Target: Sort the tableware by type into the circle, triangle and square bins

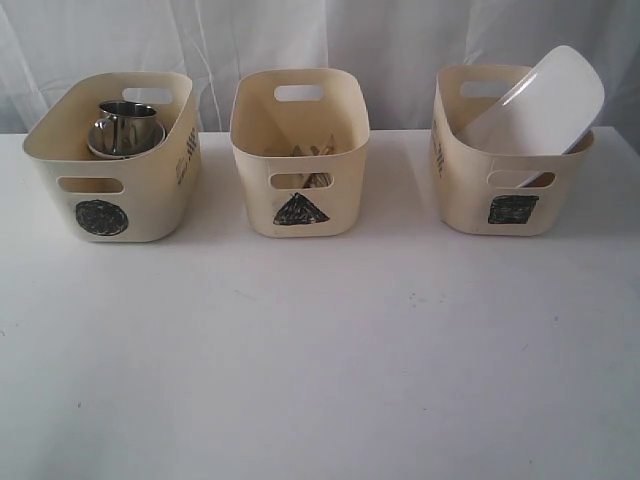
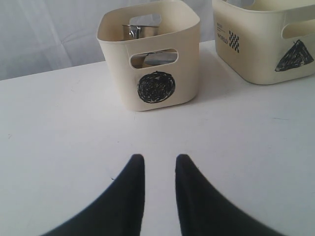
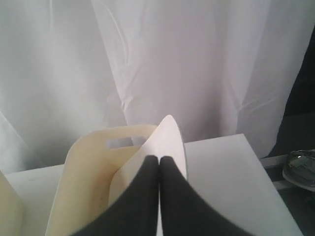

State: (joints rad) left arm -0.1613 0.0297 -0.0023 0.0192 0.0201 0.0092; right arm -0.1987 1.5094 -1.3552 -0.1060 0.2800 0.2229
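My right gripper (image 3: 158,160) has its fingers pressed tip to tip with no gap, and I see nothing caught between them. It sits high up, well back on the near side of the square bin (image 1: 470,200), looking toward the far curtain (image 1: 100,40). The plate (image 1: 535,100) rests in that right-hand bin. It leans on a slant, its low end down inside and its high end sticking out past the far right rim.

My left gripper (image 2: 159,160) hangs low over the bare table (image 1: 320,350), fingers a little apart and empty, just near of the circle bin (image 1: 150,200).

By the look of it the sorting is all but done, so I judge the step in hand is getting my right fingers away cleanly. The raised edge of the plate lies well ahead of my fingertips. I should keep that gap as I pull back further — a sideways brush could tip the plate out or drag the light bin along.

The circle bin on the left holds a mug (image 1: 127,125) sitting in a steel bowl (image 1: 100,148). The triangle bin (image 1: 250,130) in the middle shows chopsticks (image 1: 300,152) — I can't see what else lies lower in it. Nothing lies loose on the open table that I can see, so only the bin rims and that jutting plate stand in my way.
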